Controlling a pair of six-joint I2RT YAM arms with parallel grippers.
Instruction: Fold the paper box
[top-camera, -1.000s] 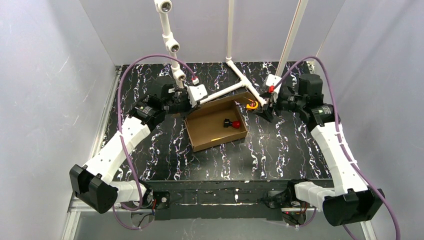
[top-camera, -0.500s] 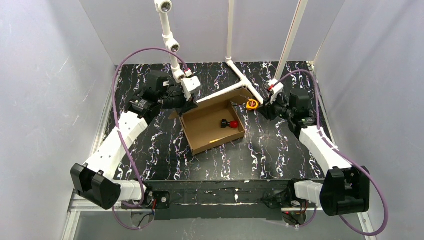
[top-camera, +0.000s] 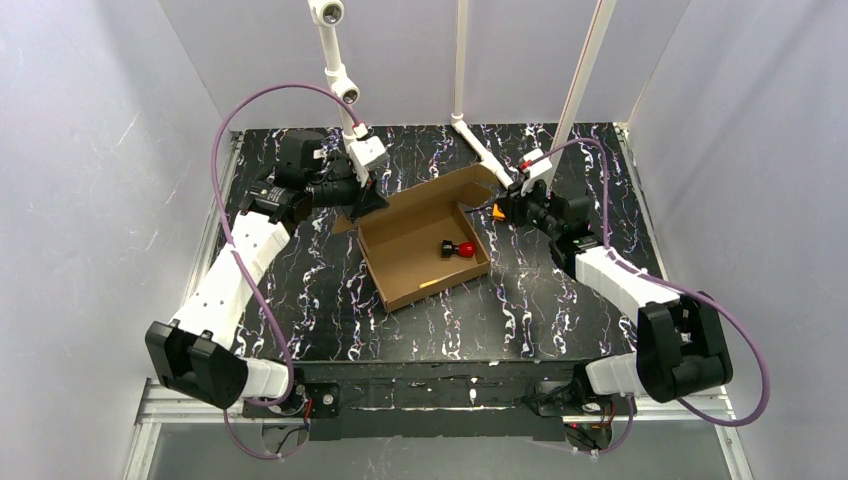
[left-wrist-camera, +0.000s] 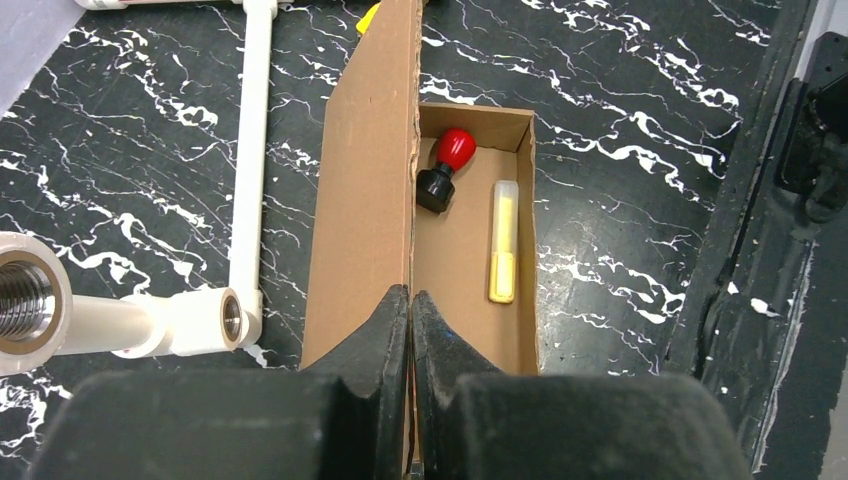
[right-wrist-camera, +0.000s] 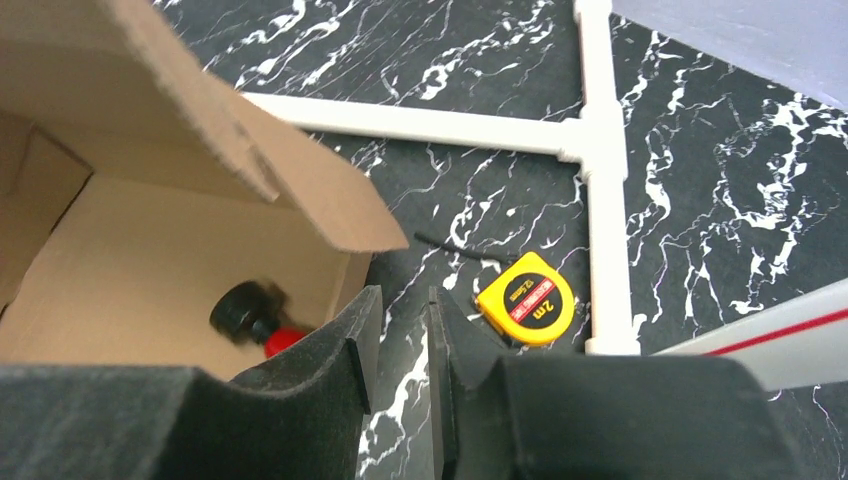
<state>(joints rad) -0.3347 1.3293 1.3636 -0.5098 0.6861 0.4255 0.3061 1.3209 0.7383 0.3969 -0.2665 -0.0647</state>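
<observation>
Grey walls close in a black, white-veined bench. The left fingers are pressed together on the edge of an upright cardboard panel, which seems meant to steady that panel or swing it over. The panel belongs to the paper box, which sits slightly skewed mid-bench toward the far side, between the two arms, with its tray open. Inside lie a red-capped black knob and a yellow tube, so the lid is probably what gets folded next. The right fingers are narrowly apart with only bench showing in the gap. They are just beside the box's right corner under a raised flap, probably placed to catch it. Beyond them are a yellow tape measure and a white pipe frame.
</observation>
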